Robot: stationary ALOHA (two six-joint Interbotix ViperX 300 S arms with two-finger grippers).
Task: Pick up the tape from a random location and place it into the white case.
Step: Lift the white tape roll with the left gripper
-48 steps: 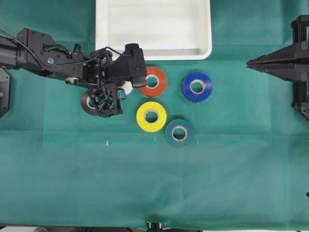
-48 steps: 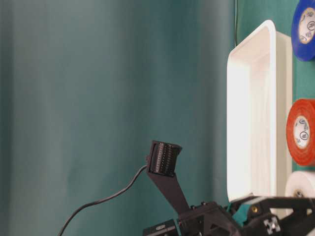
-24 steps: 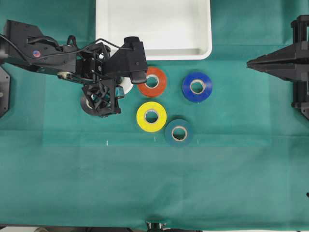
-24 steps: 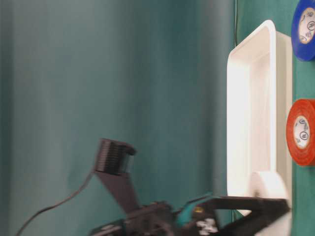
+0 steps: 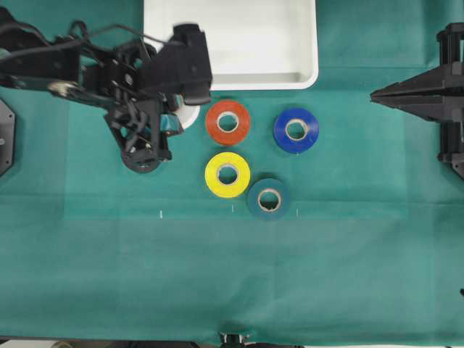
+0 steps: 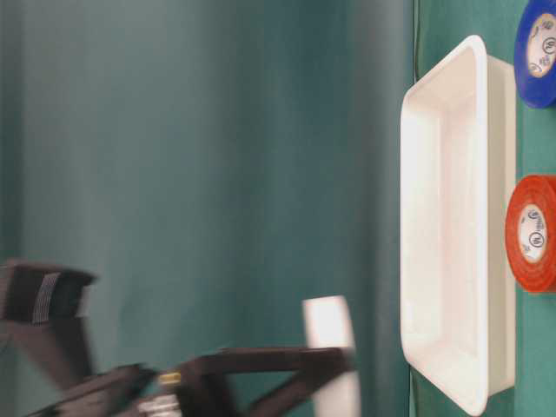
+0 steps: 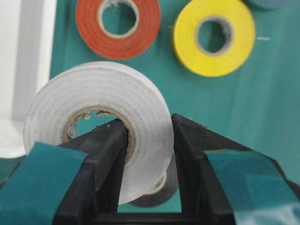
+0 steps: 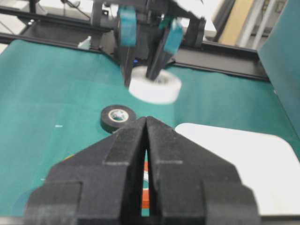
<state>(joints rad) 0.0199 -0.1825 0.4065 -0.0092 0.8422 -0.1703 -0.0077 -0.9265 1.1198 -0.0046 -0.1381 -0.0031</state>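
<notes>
On the left side of the table (image 5: 217, 275), in the overhead view, the left pincer (image 7: 149, 140) is gripping the tape (image 7: 98, 112). One finger (image 7: 105, 154) is sitting inside the cardboard core and the other is pressing on the outer face, so the jaws are clamped across the ring's wall, only partly apart. The tape is hanging clear of the cloth, tilted; in the table-level view it (image 6: 330, 352) is showing edge-on, blurred, well off the surface and not yet over the case (image 6: 452, 217).

In the overhead view only a sliver of the tape (image 5: 190, 116) is peeking out from under the left arm, just at 4 o'clock of the case's (image 5: 232, 76) near left corner. The black roll (image 7: 154, 192) is lying flat on the cloth below the held tape. The red roll (image 5: 228, 122) is lying at 3 o'clock of the tape, the blue roll (image 5: 296, 130) further along at 3 o'clock, the yellow roll (image 5: 227, 175) at 6 o'clock of the red one, and the teal roll (image 5: 269, 199) at 4 o'clock of the yellow.

The right pincer (image 8: 146, 140) is resting at the right edge, jaws pressed together, holding nothing.
</notes>
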